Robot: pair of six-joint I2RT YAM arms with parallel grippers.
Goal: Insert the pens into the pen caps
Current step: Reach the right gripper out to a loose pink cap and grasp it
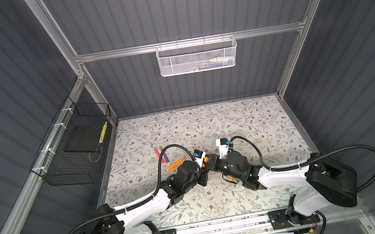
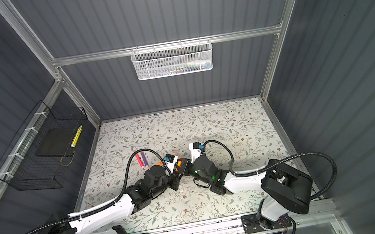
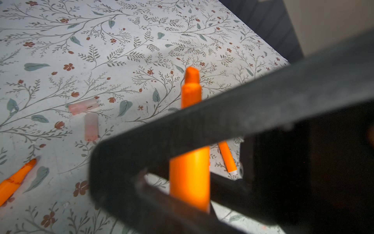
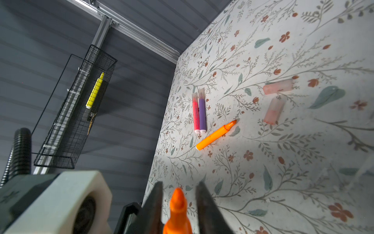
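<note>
My left gripper (image 3: pixel 188 202) is shut on an orange pen (image 3: pixel 190 174) over the middle of the table, seen in both top views (image 1: pixel 205 160) (image 2: pixel 178 165). My right gripper (image 4: pixel 179 194) faces it, open, with the pen's pointed tip (image 4: pixel 178 199) between its jaws and a gap on each side. One of its fingers (image 3: pixel 242 109) crosses the pen. Two pale pinkish pen caps (image 4: pixel 278 86) (image 4: pixel 273 110) lie loose on the table. A pink-red pen (image 4: pixel 195 113) and a purple pen (image 4: pixel 202 110) lie side by side, and both look capped. Another orange pen (image 4: pixel 215 135) lies near them.
One more orange pen (image 3: pixel 227 157) lies on the floral table (image 1: pixel 245 124) under the right arm. A black wire basket (image 1: pixel 73 149) holding a yellow marker hangs on the left wall. A white mesh basket (image 1: pixel 197 57) hangs on the back rail.
</note>
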